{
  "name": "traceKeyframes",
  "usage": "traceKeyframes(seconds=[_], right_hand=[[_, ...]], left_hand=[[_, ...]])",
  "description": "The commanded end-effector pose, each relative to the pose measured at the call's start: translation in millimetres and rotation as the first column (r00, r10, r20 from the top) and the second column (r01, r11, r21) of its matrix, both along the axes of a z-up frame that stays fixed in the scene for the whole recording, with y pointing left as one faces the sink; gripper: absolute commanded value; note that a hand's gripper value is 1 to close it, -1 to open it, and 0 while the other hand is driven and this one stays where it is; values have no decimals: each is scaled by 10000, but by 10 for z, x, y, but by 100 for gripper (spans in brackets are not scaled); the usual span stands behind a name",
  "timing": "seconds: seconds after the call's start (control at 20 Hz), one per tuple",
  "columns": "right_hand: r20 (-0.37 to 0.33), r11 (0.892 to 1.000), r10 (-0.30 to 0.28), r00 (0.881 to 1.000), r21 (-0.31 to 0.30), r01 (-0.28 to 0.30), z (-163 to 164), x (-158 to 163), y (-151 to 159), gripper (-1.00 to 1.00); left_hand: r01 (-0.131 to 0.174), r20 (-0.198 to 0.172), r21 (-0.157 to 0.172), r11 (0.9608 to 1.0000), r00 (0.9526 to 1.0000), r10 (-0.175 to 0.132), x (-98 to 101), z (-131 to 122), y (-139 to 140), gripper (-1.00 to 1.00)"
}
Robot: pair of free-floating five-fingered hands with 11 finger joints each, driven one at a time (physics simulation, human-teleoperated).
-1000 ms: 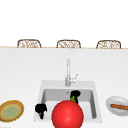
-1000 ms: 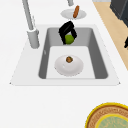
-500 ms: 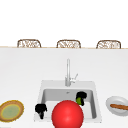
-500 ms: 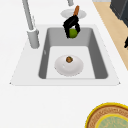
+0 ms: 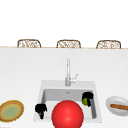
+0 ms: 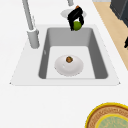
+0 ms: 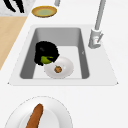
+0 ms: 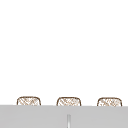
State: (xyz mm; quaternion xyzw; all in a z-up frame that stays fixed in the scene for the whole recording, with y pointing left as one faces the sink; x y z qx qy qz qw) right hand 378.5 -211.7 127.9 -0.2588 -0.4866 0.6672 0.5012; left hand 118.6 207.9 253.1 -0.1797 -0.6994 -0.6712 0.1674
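My right hand (image 5: pixel 87 95) hangs over the right end of the sink (image 5: pixel 42 88), its fingers curled round a small green fruit (image 5: pixel 85 101). In the left side view this hand (image 6: pixel 75 15) and the fruit (image 6: pixel 77 25) are above the basin's far end. In the right side view the hand (image 7: pixel 46 50) with the fruit (image 7: pixel 46 59) is just left of a white dish (image 7: pixel 65 64). That dish (image 6: pixel 72 68) lies on the sink floor with a small brown item (image 6: pixel 69 59) on it. My left hand (image 5: pixel 41 109) idles in front of the counter, away from the sink, fingers relaxed.
A large red ball (image 5: pixel 67 115) blocks the sink's front in the front view. The faucet (image 5: pixel 68 72) stands behind the basin. A yellow-rimmed plate (image 5: pixel 11 110) lies on the left counter. On the right is a white plate (image 5: pixel 113 100) with a brown stick-shaped food (image 5: pixel 120 106).
My right hand has carried the green fruit to the right and a little higher, from over the dish toward the basin's right end. The left hand has stayed put.
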Motion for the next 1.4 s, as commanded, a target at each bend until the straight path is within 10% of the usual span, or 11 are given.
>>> traceKeyframes(seconds=[0.0, 1.35], right_hand=[[-385, 9986, -437, 9983, 288, 448, 183, -130, -194, 100], [-860, 9973, 41, 9963, 740, 23, 231, -1297, -1663, 100]], left_hand=[[0, 0, 0, 10000, 10000, 0, 0, 0, 0, 0], [0, 0, 0, 10000, 10000, 0, 0, 0, 0, 0]])
